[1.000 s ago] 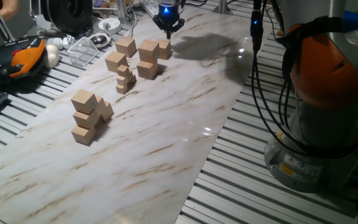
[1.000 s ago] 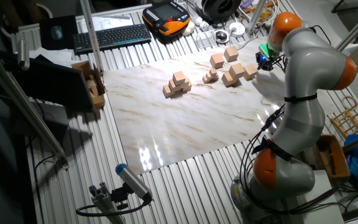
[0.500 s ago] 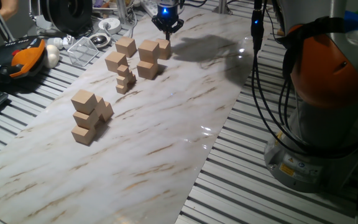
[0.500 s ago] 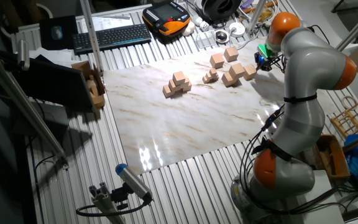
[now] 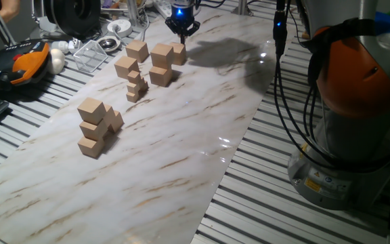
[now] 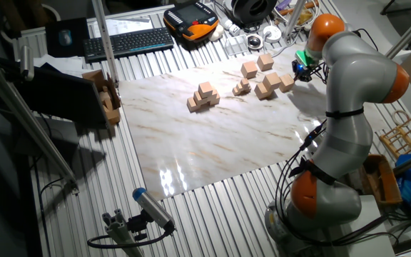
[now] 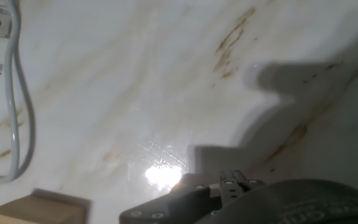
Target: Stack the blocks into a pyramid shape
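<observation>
Fingers of the gripper [image 5: 183, 30] point down at the far end of the marble board [image 5: 181, 142], just beside the far right cube of the loose blocks [image 5: 152, 59]; from both fixed views they are too small and dark to say whether they are apart or together, and I cannot tell if they touch that cube. In the hand view only a dark part of the gripper body shows at the bottom edge, over bare marble, with one tan cube corner at the lower left and a grey cable [image 7: 18, 93] along the left edge

Those loose blocks sit in a cluster near the far end of the board: about five tan cubes, one resting on another, the rest just beside them. A short pile of much smaller cubes [image 5: 136, 85] stands close in front of the cluster

Nearer the board's left edge, well apart from the cluster, stands the pyramid shape [image 5: 97, 127], a stepped pile with a single cube on top

Beyond the board's far left corner lie an orange and black pendant [image 5: 23, 64] and a clear tray [image 5: 92, 54] on the slatted table [image 5: 296, 217]. The arm's orange and grey base [image 5: 357, 95] stands off the board's right edge
</observation>
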Robot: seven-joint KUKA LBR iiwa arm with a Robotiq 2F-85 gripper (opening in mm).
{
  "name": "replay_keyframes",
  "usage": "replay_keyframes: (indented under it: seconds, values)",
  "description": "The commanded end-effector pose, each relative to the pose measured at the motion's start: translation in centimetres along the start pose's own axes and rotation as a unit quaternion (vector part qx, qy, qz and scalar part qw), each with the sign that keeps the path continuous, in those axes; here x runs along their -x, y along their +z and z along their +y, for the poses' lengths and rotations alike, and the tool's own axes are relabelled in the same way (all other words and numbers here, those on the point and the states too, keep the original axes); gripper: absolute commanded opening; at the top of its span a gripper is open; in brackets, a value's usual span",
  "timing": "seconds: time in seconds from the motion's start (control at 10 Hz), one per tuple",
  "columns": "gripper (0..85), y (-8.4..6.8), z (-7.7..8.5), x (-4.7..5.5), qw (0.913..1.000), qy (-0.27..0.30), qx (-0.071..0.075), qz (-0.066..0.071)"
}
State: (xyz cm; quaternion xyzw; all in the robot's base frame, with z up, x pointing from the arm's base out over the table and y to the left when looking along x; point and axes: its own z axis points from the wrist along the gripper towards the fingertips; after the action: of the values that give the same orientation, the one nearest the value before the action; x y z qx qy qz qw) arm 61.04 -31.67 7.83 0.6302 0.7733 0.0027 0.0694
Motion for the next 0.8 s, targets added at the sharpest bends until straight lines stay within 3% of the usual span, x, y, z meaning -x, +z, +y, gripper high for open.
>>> replay_keyframes:
  seconds: [0.0,0.7]
  values:
    - [0.0,-0.06,-0.02,0.00,1.0000,0.000,-0.001,-0.001]
    - [0.0,-0.09,-0.28,-0.19,1.0000,0.003,-0.004,-0.002]
